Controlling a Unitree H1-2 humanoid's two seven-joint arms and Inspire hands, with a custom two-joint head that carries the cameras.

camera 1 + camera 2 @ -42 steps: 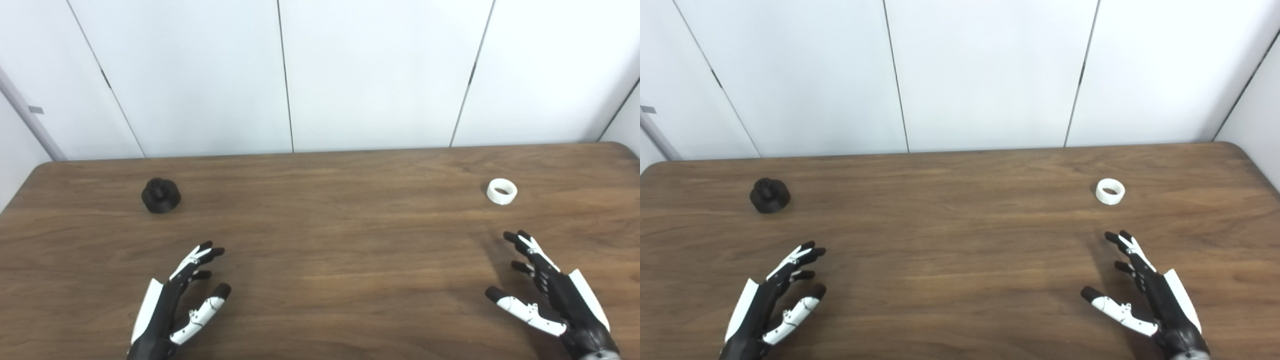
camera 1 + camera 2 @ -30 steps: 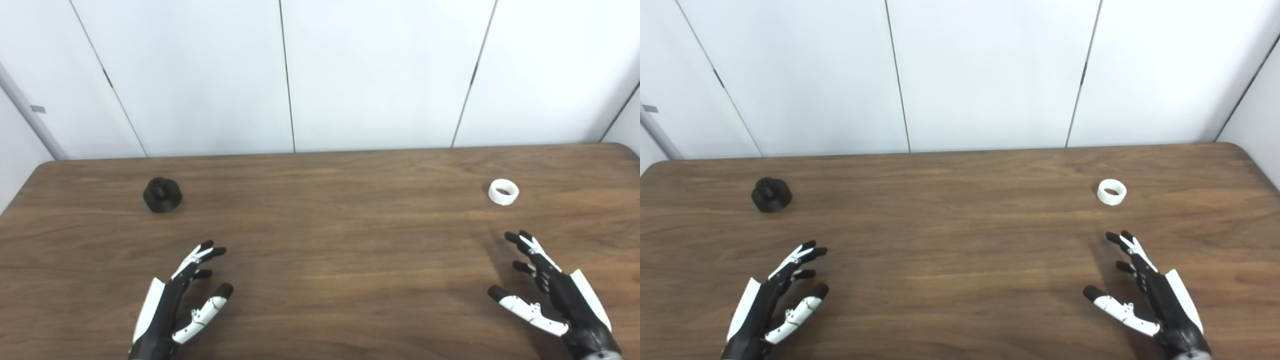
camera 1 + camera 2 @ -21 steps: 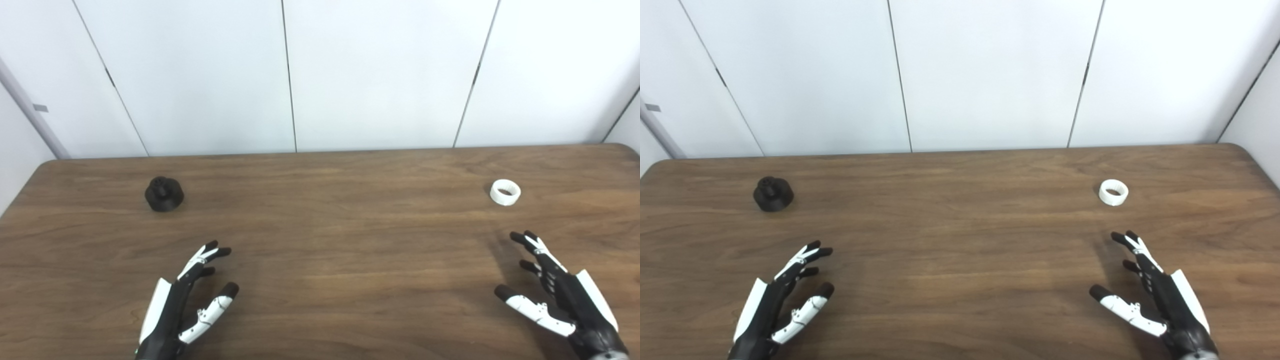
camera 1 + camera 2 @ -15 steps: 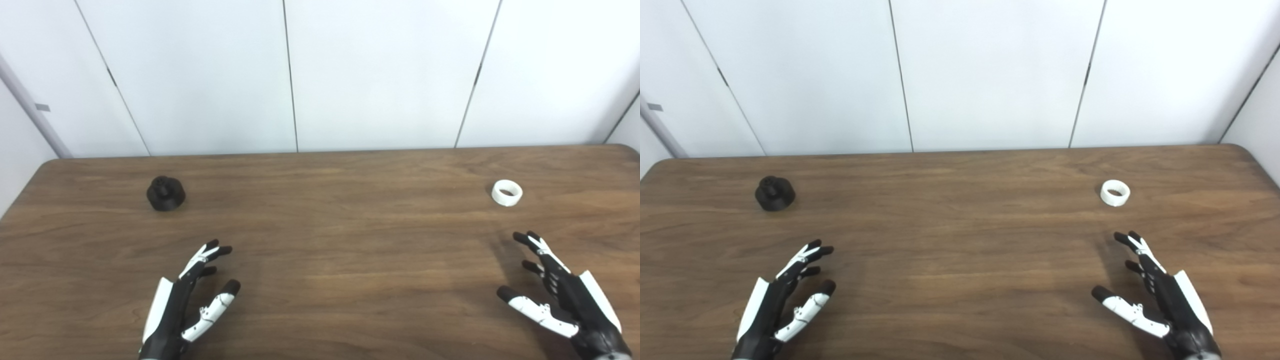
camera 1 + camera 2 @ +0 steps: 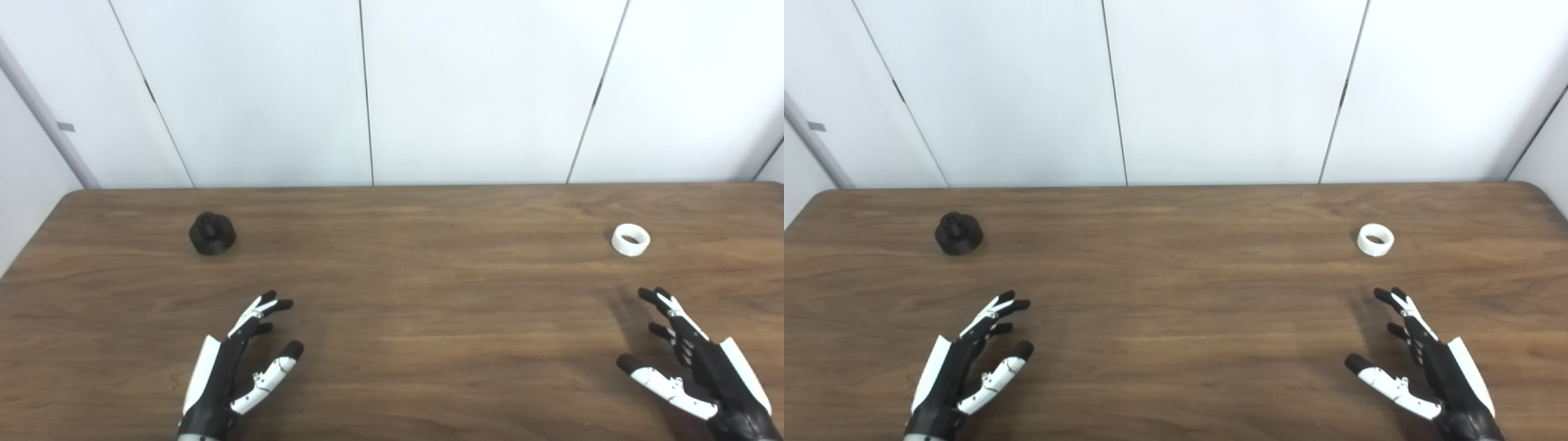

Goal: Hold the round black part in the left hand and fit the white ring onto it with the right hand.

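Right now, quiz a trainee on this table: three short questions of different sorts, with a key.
1. True or false: the left hand holds the round black part.
2. Multiple choice: the white ring lies (A) on the black part, (B) on the table beyond the right hand, (C) in the left hand.
3. Fill in: both hands are ____, fingers apart, holding nothing.

Key: 1 false; 2 B; 3 open.

- The left hand (image 5: pixel 229 373) is cut off at the wrist by the bottom edge.
- The right hand (image 5: pixel 698 367) runs off the bottom-right corner in the left eye view.
- The surface (image 5: pixel 429 275) is cropped on its sides and near edge.
- The round black part (image 5: pixel 212 233) is small, but the knob on its top shows.
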